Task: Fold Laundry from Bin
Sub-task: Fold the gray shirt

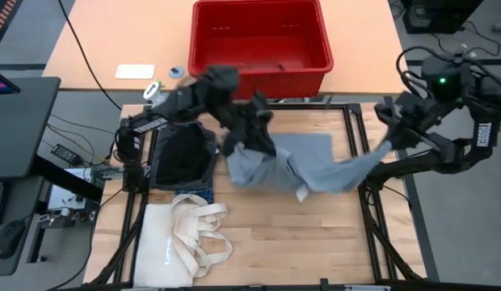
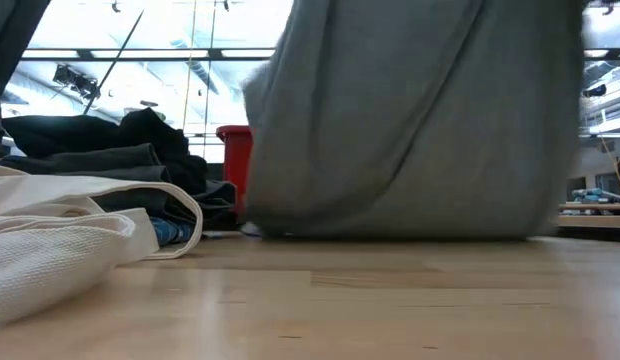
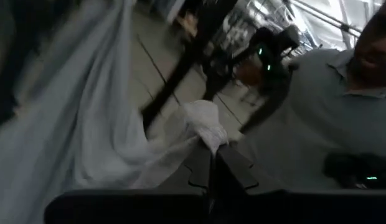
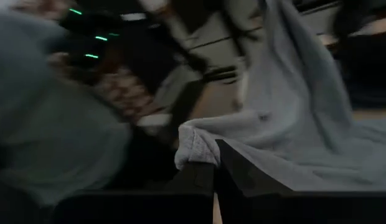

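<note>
A light grey garment (image 1: 303, 166) is strung between my two grippers above the table's middle; in the low view the light grey garment (image 2: 420, 120) hangs like a curtain, with its lower edge (image 2: 390, 232) on the wood. My left gripper (image 1: 252, 139) is shut on its left end, and my right gripper (image 1: 389, 144) on its right end. The red bin (image 1: 258, 40) stands behind the table's far edge. A pile of dark laundry (image 1: 182, 158) lies at the table's left. My left gripper pinches a bunched corner of the grey garment (image 3: 205, 127) between its two shut fingers (image 3: 233, 168), coming about level. The cloth runs away from the fingers in loose folds. My right gripper pinches a bunched, hemmed corner (image 4: 194, 148) between its shut fingers (image 4: 240, 165). From there the cloth sags slack toward the table.
A cream tote bag (image 1: 186, 234) with long handles lies at the near left of the table. A person in a grey shirt (image 3: 317, 112) shows beyond the table in the left wrist view. Bare wood (image 1: 315, 242) lies in front of the garment.
</note>
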`<state>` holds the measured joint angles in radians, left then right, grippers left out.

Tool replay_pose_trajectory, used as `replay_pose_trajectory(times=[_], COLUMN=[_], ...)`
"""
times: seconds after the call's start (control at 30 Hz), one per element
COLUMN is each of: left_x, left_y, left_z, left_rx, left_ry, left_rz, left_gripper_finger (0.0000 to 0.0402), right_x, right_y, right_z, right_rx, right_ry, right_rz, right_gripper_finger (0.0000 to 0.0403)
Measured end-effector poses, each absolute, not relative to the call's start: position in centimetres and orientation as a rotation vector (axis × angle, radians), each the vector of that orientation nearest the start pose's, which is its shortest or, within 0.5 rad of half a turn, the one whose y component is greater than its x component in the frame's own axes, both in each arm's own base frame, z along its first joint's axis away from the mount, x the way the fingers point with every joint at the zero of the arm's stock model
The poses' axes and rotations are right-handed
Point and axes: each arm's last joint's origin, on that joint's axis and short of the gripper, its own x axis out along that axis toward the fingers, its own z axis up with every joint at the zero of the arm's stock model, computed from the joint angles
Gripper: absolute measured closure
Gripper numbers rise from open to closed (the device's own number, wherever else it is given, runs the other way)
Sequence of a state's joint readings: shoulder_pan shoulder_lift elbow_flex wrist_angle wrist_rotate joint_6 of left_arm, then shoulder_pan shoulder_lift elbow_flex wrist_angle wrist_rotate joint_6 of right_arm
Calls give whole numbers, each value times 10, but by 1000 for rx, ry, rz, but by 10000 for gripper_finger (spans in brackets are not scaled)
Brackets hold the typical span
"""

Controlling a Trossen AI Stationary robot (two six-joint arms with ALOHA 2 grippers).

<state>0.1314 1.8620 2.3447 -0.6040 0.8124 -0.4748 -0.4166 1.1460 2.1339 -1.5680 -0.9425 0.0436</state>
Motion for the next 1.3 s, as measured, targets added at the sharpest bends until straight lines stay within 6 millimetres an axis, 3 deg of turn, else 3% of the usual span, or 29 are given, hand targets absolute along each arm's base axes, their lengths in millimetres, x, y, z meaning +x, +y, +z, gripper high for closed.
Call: replay_pose_trajectory(times=[0.23, 0.43, 0.63, 0.87, 1.0, 1.3], left_x=[399, 402, 394, 396, 398, 403], left_y=[-16, -29, -16, -1, 11, 49], left_z=[478, 469, 448, 394, 376, 314], left_rx=[-594, -607, -663, -644, -589, -582], left_ry=[467, 531, 733, 980, 997, 1075], left_rz=[-715, -727, -536, -441, -446, -310], left_gripper_finger=[386, 386, 386, 386, 386, 386], right_x=[81, 101, 133, 146, 148, 148], right_y=[4, 8, 13, 8, -1, -23], right_z=[525, 498, 448, 405, 379, 314], right_rx=[624, 719, 805, 801, 774, 714], right_ry=[612, 816, 1075, 1165, 1233, 1472], right_rz=[712, 606, 585, 612, 471, 47], right_gripper_finger=[395, 395, 395, 394, 394, 394])
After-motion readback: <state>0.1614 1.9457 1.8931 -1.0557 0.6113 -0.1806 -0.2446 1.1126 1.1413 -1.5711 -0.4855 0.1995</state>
